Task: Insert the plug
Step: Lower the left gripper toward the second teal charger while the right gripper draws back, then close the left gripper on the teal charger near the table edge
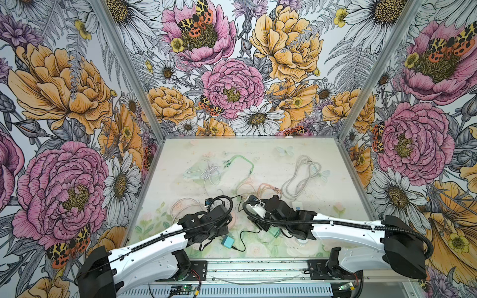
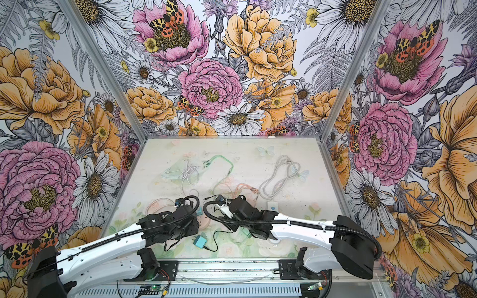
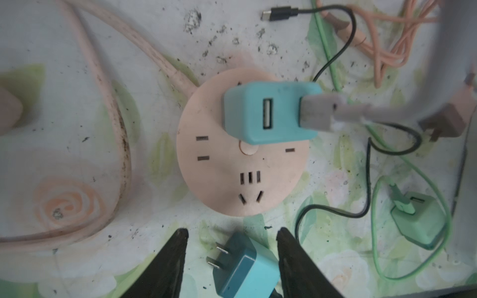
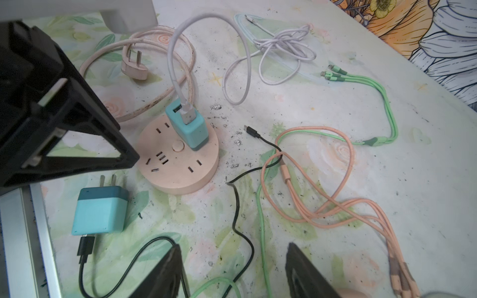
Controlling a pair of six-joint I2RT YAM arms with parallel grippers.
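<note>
Starting with the left fingers (image 3: 173, 260): spread wide, empty, above a loose teal charger (image 3: 247, 268) lying just beside the round pink socket hub (image 3: 219, 180). On to the hub: plugged teal charger (image 3: 268, 113) seated upright in it, white USB cable (image 4: 185, 113) in its port. Right of the hub: right fingers (image 4: 165, 271) spread, empty, over a black cable (image 4: 237, 206) on the worktop (image 4: 387, 180).

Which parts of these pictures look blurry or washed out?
Left wrist view: the white cable is blurred, the round power strip sharp; right wrist view: the loose charger is crisp; in both top views the table looks pale, washed out.
</note>
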